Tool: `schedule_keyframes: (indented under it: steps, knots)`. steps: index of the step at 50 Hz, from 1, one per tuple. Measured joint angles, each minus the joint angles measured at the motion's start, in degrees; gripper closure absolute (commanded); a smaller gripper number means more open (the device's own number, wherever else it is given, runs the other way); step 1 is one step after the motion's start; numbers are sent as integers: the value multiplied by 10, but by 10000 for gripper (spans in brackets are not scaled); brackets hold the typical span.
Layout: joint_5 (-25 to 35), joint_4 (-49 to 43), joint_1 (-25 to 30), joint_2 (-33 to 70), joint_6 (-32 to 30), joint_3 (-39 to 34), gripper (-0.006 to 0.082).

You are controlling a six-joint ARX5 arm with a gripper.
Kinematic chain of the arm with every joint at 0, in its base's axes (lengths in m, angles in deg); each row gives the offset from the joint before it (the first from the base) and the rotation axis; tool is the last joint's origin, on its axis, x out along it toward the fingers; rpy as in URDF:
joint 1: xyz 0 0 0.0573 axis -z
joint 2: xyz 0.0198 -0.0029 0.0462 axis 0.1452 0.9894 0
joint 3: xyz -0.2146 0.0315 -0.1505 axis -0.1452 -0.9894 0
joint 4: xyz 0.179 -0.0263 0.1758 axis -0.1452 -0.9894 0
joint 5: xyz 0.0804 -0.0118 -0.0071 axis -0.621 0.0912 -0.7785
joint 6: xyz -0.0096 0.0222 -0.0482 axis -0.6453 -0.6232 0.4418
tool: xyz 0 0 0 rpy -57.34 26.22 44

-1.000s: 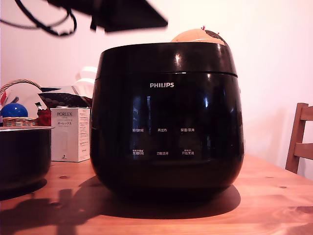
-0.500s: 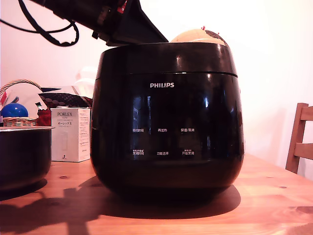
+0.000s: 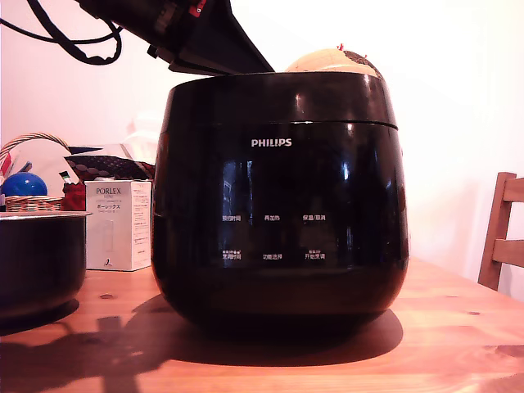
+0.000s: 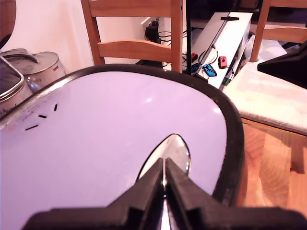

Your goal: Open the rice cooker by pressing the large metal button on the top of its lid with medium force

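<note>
Closed tool sits on the lid; nothing else crowds it.

Desk: bare wood, knots showing.
Dark pot: metal rim, at 9 o'clock in the exterior view, on the desk.
White box: "PORLEX" printed, upright, just beside the dark pot toward 3 o'clock.
Basket: woven, behind the pot, holds 1 blue ball.
Chair: wooden, at 3 o'clock.
Wrist view: 1 wooden chair back at 12 o'clock; steel pot at 10 o'clock.
</note>
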Motion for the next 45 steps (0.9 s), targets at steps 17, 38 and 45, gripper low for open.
schedule_keyframes:
  steps: [17, 38, 45]
  knots:
    - [-5, 0, 10, 20, 0, 13, 786]
    - [-27, -2, 26, 32, -4, 24, 786]
    - [-39, -1, 27, 33, -1, 28, 786]
